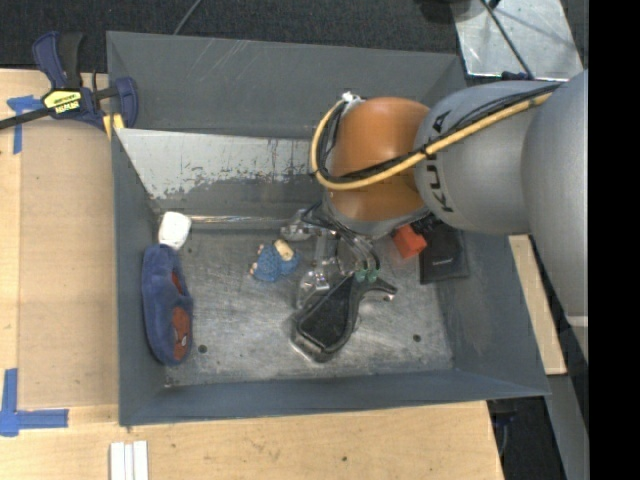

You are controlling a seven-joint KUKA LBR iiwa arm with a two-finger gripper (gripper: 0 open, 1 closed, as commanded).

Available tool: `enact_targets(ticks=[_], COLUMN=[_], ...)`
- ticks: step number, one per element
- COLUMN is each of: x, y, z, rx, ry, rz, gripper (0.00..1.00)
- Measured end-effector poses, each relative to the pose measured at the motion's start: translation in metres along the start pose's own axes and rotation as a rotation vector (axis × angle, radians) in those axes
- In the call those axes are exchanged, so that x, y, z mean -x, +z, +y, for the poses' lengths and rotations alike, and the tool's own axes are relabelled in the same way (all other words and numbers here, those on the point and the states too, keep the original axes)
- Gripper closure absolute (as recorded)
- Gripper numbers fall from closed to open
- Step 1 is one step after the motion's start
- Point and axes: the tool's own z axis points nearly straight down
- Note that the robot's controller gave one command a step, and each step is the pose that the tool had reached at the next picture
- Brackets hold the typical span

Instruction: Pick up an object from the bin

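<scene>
My gripper [326,255] reaches down in the middle of the bin, directly under the arm's orange cover. Its metal tip hangs just above the upper end of a black, glossy, elongated thing with a silvery rim [326,320], which lies tilted on the bin floor. Whether it touches that thing I cannot tell. Just left of the gripper lies a small blue thing with a tan piece on top [271,264]. A red block [408,241] and a black box [441,257] sit to its right, partly under the arm.
A long blue fabric thing with a red patch [165,304] lies along the left wall. A small white cylinder [174,229] stands at its upper end. The arm covers the bin's right rear part.
</scene>
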Motion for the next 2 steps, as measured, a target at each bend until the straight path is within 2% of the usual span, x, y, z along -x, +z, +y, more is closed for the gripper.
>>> enact_targets(ticks=[1,2], x=[0.001,-0.006], y=[0.0,-0.121], z=[0.004,-0.002], rx=[0.002,0.001], ry=[-0.003,-0.005], rz=[-0.003,-0.012], gripper=[1.0,1.0])
